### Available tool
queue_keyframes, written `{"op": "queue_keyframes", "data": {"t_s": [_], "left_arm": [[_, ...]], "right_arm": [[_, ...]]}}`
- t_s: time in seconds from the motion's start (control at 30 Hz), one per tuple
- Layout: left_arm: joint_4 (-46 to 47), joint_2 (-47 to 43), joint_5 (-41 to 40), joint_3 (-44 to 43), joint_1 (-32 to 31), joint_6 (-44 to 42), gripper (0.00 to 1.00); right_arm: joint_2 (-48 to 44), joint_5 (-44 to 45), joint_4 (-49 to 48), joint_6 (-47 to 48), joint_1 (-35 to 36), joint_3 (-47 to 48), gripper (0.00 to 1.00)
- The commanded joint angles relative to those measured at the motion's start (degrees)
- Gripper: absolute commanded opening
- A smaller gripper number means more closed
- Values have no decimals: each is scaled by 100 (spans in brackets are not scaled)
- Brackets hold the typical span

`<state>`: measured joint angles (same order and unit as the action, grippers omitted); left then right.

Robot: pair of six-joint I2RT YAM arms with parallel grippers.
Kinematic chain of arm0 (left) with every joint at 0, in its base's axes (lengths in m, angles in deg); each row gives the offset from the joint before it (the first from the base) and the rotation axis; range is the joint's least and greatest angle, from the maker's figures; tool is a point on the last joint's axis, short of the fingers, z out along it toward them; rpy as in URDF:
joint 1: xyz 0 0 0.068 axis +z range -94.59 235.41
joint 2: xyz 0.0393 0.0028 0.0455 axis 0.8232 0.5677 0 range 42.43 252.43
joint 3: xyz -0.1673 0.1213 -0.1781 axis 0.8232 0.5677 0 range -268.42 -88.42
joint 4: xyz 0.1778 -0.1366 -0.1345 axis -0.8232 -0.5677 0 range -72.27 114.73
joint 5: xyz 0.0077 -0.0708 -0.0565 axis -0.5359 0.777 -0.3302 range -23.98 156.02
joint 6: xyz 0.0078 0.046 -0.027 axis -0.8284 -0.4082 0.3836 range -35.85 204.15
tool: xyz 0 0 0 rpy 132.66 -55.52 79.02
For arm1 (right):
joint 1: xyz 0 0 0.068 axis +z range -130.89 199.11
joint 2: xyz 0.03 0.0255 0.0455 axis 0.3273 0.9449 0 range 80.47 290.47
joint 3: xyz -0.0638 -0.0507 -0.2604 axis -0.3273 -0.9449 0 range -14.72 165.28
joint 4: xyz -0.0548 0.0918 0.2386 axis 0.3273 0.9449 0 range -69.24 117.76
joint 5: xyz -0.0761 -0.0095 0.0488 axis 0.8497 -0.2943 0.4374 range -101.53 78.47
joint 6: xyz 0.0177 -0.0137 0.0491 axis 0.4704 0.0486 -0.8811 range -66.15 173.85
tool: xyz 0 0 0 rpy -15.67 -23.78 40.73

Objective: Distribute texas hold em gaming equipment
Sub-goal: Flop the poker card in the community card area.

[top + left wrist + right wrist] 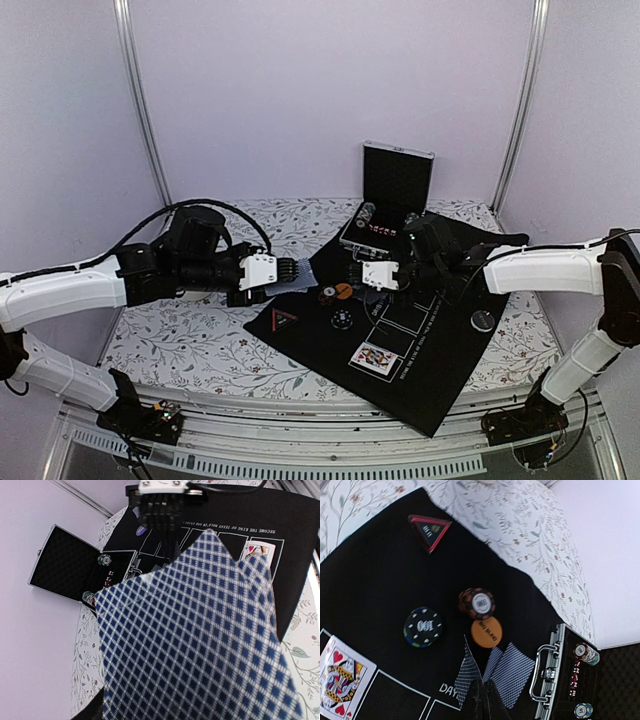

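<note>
**Loose fan in one claw, closed tips on the other: what could slip?**

We've got the left gripper (292,268) clamped on a fan of cards (200,640). The checked backs splay out ahead of its fingers, with the black mat (380,570) beyond them. The right gripper (481,692) is squeezed fully closed, tips in the air above a few face-down cards (509,672). We can't tell whether one is actually pinched.

Just beyond those tips sit the orange disc (486,631), a chip stack (477,603) and a black chip (423,626). The queen card (340,680) lies off to one side.

Our worry is that the fan looks loose and uneven, so a tug on one card could drag its neighbours out and scatter them. A thin card could also slide out from between closed tips. And any low forward sweep by the right gripper would likely shove the orange disc or topple the stack.
</note>
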<state>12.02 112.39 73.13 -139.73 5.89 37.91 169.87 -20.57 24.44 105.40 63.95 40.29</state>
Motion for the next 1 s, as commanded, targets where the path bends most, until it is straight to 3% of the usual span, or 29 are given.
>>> {"op": "queue_keyframes", "data": {"t_s": [0.0, 0.37, 0.97], "left_arm": [[78, -149, 90, 81, -75, 5, 48], [79, -123, 93, 77, -72, 6, 48], [84, -131, 103, 86, -68, 1, 48]], "right_arm": [[-189, 127, -106, 1081, 167, -573, 2], [-618, -555, 877, 1968, 235, -1252, 2], [-666, -245, 1362, 3018, 317, -1524, 2]]}}
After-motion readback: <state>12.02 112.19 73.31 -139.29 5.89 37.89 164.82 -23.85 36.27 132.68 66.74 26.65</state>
